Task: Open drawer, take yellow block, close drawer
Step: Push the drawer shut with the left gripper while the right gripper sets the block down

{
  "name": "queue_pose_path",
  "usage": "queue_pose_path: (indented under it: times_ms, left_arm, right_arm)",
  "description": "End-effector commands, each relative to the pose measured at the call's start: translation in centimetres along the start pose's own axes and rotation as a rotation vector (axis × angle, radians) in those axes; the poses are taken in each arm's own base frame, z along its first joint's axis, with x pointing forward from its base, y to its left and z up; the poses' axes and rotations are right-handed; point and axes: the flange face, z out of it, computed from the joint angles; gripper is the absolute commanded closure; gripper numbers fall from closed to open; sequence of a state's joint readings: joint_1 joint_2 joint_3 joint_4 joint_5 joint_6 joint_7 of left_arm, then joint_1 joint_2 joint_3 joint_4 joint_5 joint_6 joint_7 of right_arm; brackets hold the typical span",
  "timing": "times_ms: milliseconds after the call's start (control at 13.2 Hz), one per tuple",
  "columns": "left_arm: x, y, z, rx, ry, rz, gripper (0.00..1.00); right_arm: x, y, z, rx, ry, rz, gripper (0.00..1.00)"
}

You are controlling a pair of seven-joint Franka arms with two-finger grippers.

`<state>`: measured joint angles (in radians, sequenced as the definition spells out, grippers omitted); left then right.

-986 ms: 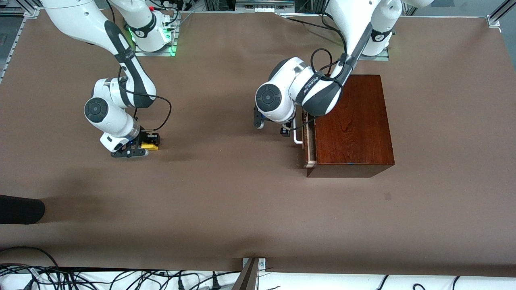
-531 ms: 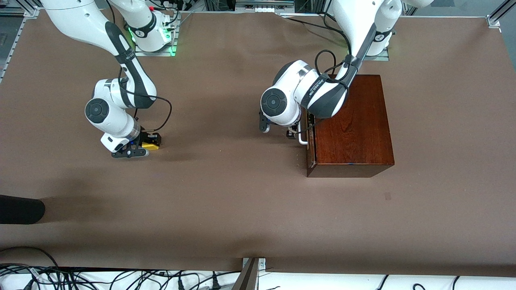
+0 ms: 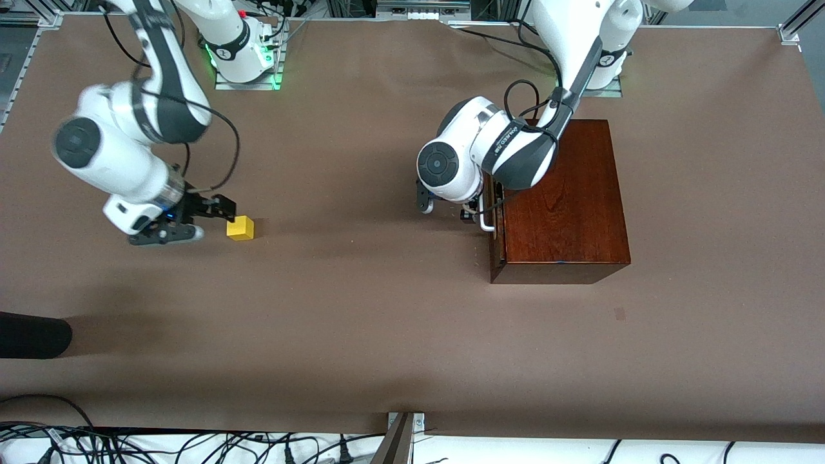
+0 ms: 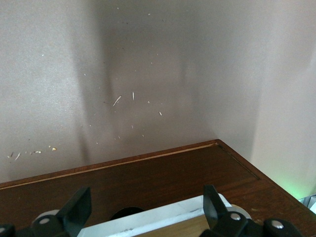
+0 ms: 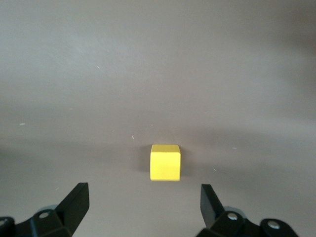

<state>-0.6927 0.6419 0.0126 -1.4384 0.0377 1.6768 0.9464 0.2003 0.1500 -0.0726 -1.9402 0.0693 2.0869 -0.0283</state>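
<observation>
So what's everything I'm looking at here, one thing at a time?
Table: one, covered in brown, under everything.
Box: one, glossy reddish-brown wood, toward the left arm's end of the table.
Drawer: one, dark front, white handle, pushed into the box.
Block: one, yellow, resting alone on the table toward the right arm's end.
Cables: many, black and white, along the table edge nearest the front camera.
Left gripper: one, black fingers, open, at the drawer handle.
Right gripper: one, black fingers, open, high above the block, not touching it.
</observation>
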Motion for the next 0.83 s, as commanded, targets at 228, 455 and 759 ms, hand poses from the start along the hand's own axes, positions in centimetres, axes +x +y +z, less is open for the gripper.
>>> queue_pose_path:
  times_ms: [228, 455, 759]
  left_arm:
    - [-1.0, 0.9, -2.2, 0.026, -0.018, -0.070, 0.00]
    - [-1.3, 4.5, -7.6, 0.026, 0.047, -0.319, 0.00]
    - [-6.4, 7.2, -15.1, 0.028, 0.160, -0.687, 0.00]
  right_arm:
    - [0.2, 0.4, -12.8, 0.017, -0.004, -0.006, 0.00]
    - [-3.8, 0.7, -17.9, 0.013, -0.012, 0.038, 0.00]
    - [-5.4, 1.2, -20.5, 0.011, 0.005, 0.059, 0.00]
